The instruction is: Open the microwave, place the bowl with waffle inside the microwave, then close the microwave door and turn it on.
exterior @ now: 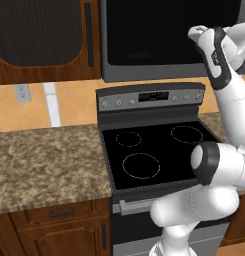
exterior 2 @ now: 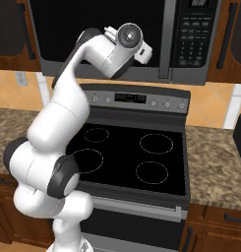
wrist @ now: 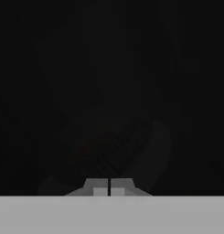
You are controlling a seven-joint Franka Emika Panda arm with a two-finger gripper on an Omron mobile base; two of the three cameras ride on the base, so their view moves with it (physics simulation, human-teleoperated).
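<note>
Up close, gripper (wrist: 109, 188) shut against dark microwave door (exterior 2: 100, 29).

A black-topped stove (exterior: 154, 150) with four ringed burners and a grey control panel (exterior 2: 136, 98) of knobs and a small display stands between two stretches of speckled granite bench (exterior: 44, 160). Brown wooden cabinets (exterior: 44, 40) hang above the orange tiled wall, where a wall outlet (exterior: 22, 92) sits, and drawers (exterior: 59, 214) with dark handles run under the bench.
</note>
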